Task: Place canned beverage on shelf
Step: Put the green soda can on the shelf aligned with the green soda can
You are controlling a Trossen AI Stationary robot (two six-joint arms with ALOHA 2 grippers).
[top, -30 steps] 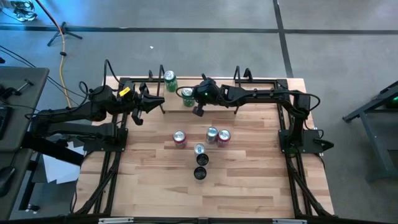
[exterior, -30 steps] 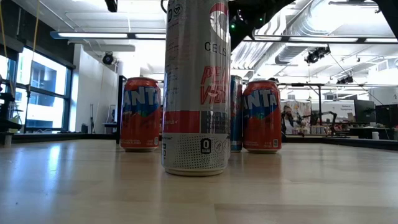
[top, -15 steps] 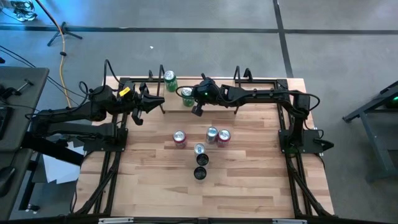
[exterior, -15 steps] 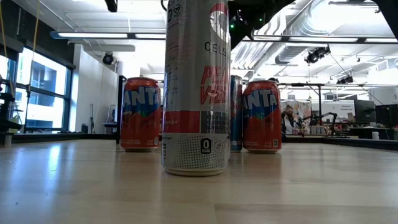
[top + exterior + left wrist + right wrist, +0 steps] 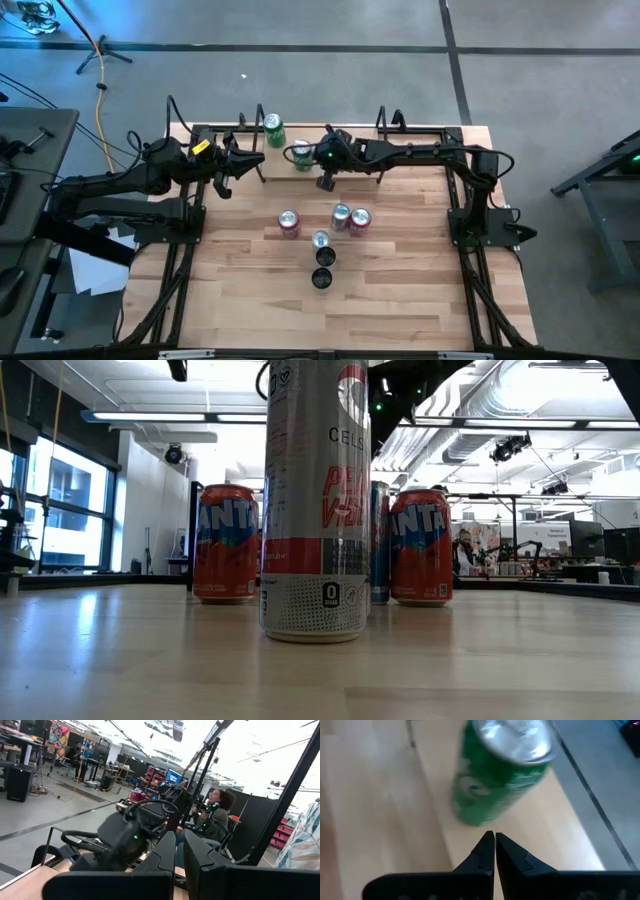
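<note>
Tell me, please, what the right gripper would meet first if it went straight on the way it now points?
Probably the green can standing on the shelf: the shut right gripper points at its base, with bare board between; depth is unclear.

The tall silver can nearest the low camera reads "CELS" (the word runs round out of sight) above slanted red letters, partly legible as "PEA" and "VIB"; near its base, "0" in a small box; the two orange cans behind, one and the other, each show "ANTA".
</note>
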